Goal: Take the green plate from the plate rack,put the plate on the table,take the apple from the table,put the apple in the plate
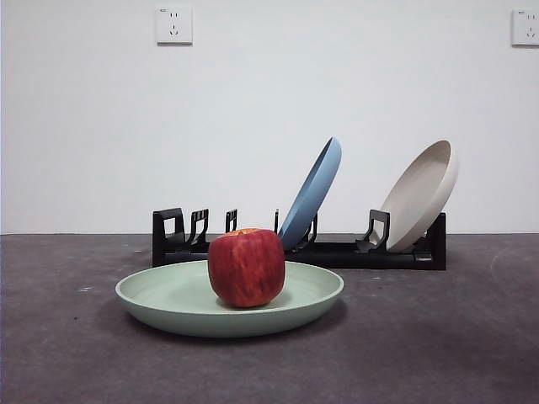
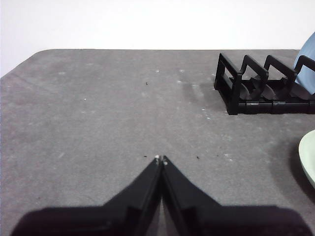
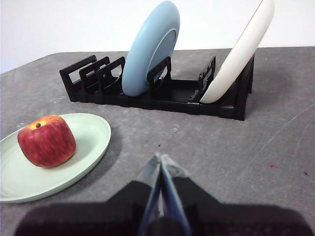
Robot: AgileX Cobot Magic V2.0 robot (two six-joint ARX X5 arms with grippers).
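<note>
The green plate (image 1: 185, 305) lies flat on the table (image 1: 438, 337) in front of the plate rack (image 1: 337, 252). The red apple (image 1: 246, 267) stands upright in the plate's middle. In the right wrist view the apple (image 3: 47, 140) sits in the plate (image 3: 91, 135), with the rack (image 3: 167, 96) behind. My right gripper (image 3: 161, 160) is shut and empty, clear of the plate. My left gripper (image 2: 160, 159) is shut and empty over bare table; the plate's edge (image 2: 307, 155) and the rack's end (image 2: 246, 83) show in that view. Neither gripper shows in the front view.
A blue plate (image 1: 313, 192) and a cream-beige plate (image 1: 421, 195) lean in the rack's slots. They also show in the right wrist view, blue (image 3: 150, 49) and cream (image 3: 238, 51). A white wall with two sockets (image 1: 174, 25) stands behind.
</note>
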